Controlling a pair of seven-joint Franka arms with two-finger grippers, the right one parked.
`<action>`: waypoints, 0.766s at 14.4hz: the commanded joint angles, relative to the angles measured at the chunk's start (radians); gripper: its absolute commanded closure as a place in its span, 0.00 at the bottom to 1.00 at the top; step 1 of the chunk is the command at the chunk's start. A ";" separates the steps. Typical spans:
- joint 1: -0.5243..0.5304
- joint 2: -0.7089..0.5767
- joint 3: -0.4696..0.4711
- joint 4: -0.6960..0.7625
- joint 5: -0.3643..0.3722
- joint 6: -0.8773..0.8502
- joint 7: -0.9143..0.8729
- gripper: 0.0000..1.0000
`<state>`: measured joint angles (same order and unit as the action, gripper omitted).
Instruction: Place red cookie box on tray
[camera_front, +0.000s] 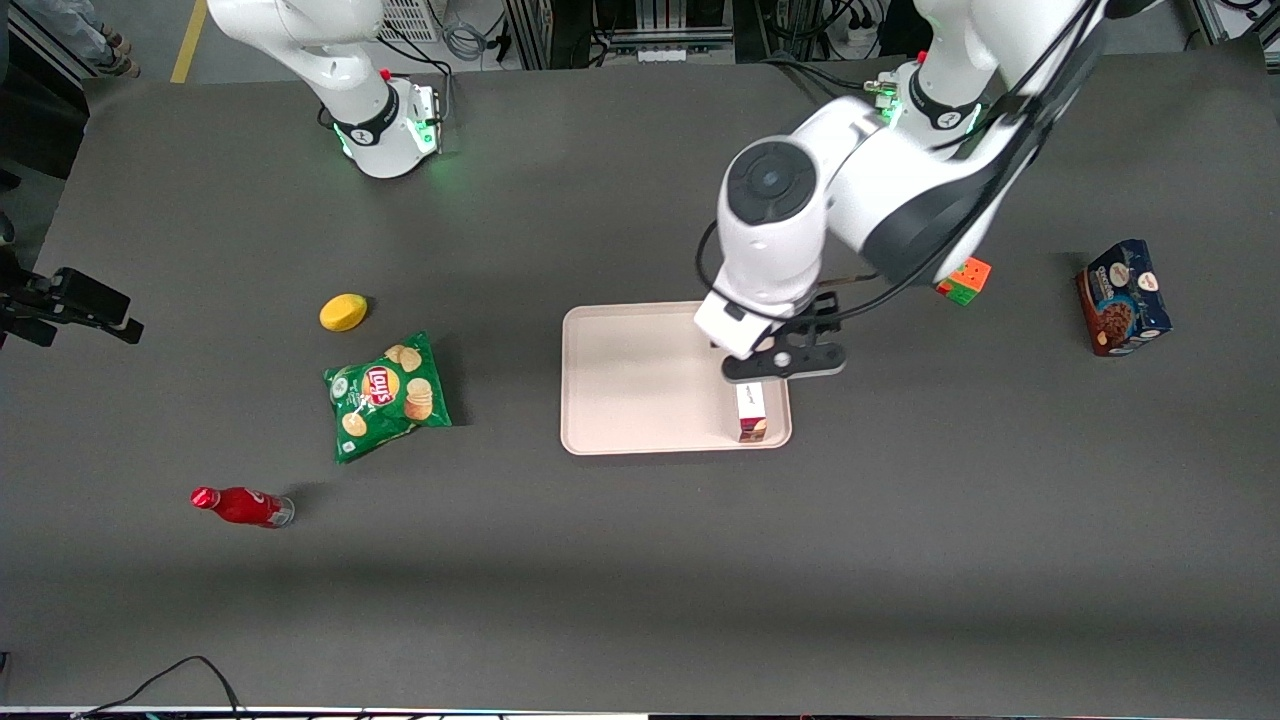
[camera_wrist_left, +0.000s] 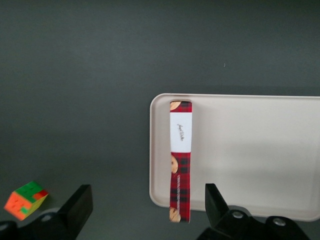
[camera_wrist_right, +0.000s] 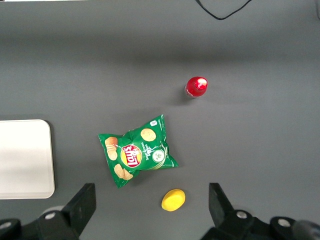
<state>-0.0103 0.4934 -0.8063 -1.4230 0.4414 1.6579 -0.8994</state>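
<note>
Left arm bent over the tray (camera_front: 620, 380), wrist pointing straight down. The gripper (camera_wrist_left: 145, 212) hangs above the red cookie box (camera_wrist_left: 180, 159) with its fingers (camera_wrist_left: 77, 202) spread wide, released and clear of the carton. The box lies on the tray along the short rim nearest the working arm's end of the table. A multicoloured cube (camera_front: 964, 280) and a dark blue box (camera_front: 1123, 297) rest on the table (camera_front: 640, 560) toward that same end.
</note>
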 joint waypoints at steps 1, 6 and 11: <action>0.081 -0.117 0.015 0.045 -0.105 -0.148 0.207 0.00; 0.101 -0.311 0.304 0.012 -0.246 -0.216 0.547 0.00; 0.092 -0.427 0.536 -0.152 -0.357 -0.066 0.723 0.00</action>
<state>0.1001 0.1591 -0.3477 -1.4217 0.1192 1.4866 -0.2523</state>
